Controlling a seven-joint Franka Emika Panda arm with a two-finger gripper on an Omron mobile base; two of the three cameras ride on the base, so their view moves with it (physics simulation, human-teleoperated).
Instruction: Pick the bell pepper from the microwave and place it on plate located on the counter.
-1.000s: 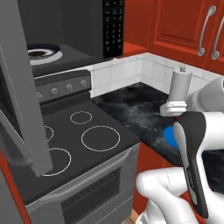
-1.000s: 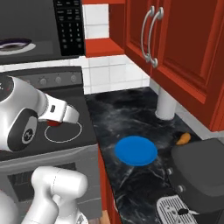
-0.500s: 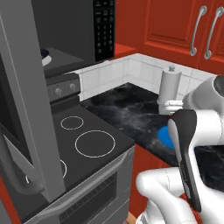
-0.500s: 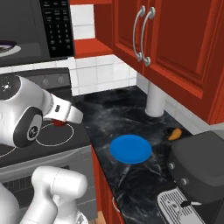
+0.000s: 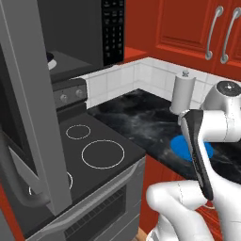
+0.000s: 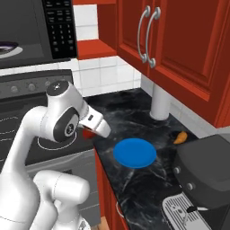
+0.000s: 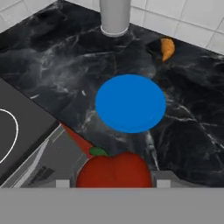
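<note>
Glossy black marbled counter [image 6: 134, 184] now sits squarely ahead, the base having rolled away from the dark grey-black microwave [image 5: 80, 37] toward it.
Small red rounded bell pepper [image 7: 114, 171] is out of the microwave, clamped between the fingers [image 7: 114, 183], which are closed tight around it; it hangs above the counter's front edge beside the stove, just short of the flat bright blue round plate [image 7: 130, 103]. Only the carry-over and set-down seem left.

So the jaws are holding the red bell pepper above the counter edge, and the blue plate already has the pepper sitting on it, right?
Not quite. The blue plate is bare; the hand view shows the bell pepper held between the jaws, short of the plate. The rest is right.
</note>
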